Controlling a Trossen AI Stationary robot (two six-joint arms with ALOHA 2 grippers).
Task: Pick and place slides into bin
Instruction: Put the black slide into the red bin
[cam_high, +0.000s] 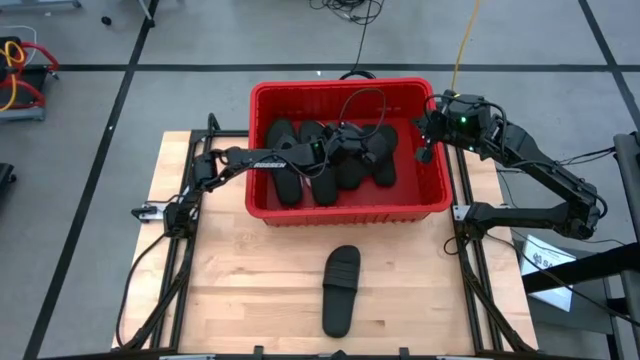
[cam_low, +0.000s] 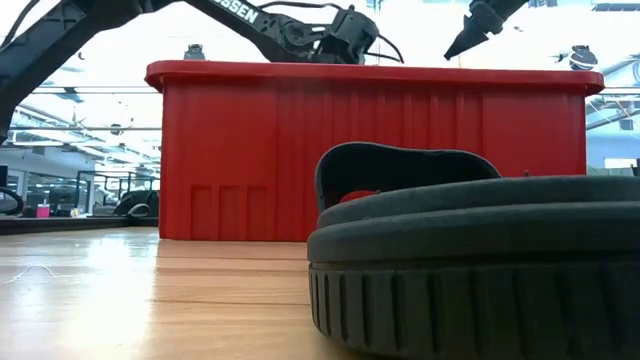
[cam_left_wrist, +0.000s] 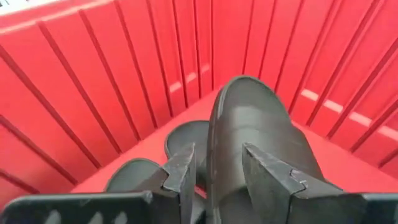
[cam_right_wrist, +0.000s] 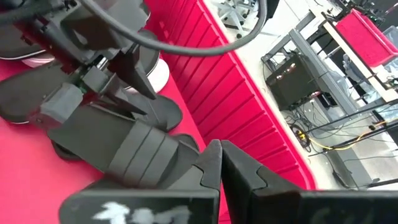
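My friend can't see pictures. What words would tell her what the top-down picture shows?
A red bin full of black slides sits on a wooden table, with the left gripper open over the pile. The right gripper hangs shut inside the bin's right wall, and one black slide lies on the table.

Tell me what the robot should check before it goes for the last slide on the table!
1. Left end effector open: ok, fingers spread.
2. Black slide let go: cannot tell, it sits between the fingers.
3. Bin has room: ok, red floor shows.
4. Last slide reachable: ok, alone on the table.
5. Right end effector clear: ok, shut over the bin's right side.
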